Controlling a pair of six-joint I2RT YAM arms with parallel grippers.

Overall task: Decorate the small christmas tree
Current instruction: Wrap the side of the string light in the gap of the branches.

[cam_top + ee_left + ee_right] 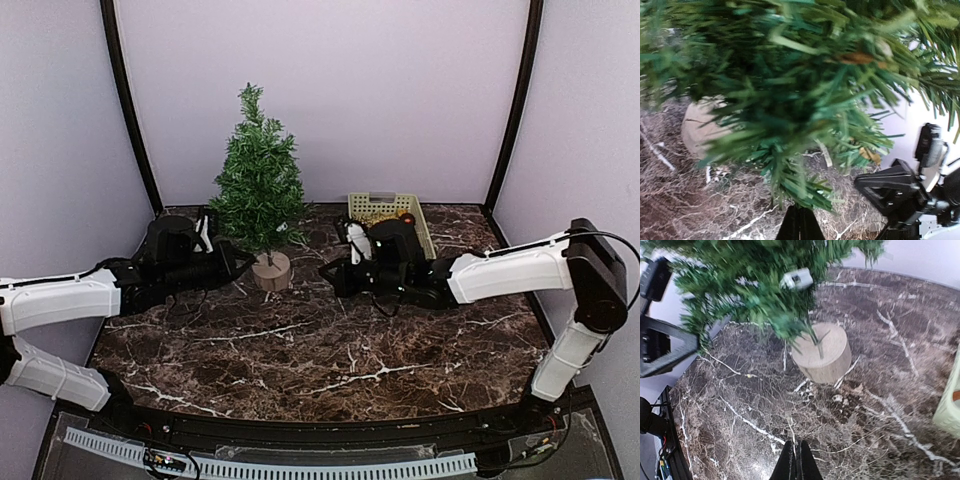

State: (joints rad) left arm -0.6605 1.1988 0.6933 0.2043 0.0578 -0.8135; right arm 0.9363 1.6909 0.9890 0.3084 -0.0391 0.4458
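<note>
The small christmas tree (258, 180) stands upright at the back of the marble table on its round tan base (271, 271). My left gripper (240, 266) is raised just left of the base. In the left wrist view it (800, 224) is shut, and a low branch tip (807, 192) reaches right to its fingertips; I cannot tell if needles are pinched. My right gripper (330, 272) hovers just right of the base; in its wrist view it (800, 461) is shut and empty, facing the base (822, 355). A small pale ornament (796, 279) hangs among the branches.
A pale green basket (414, 222) with small ornaments stands behind the right arm, and its corner shows at the right wrist view's edge (950, 410). The right arm's black gripper (892, 192) is near the tree in the left wrist view. Purple walls enclose the table.
</note>
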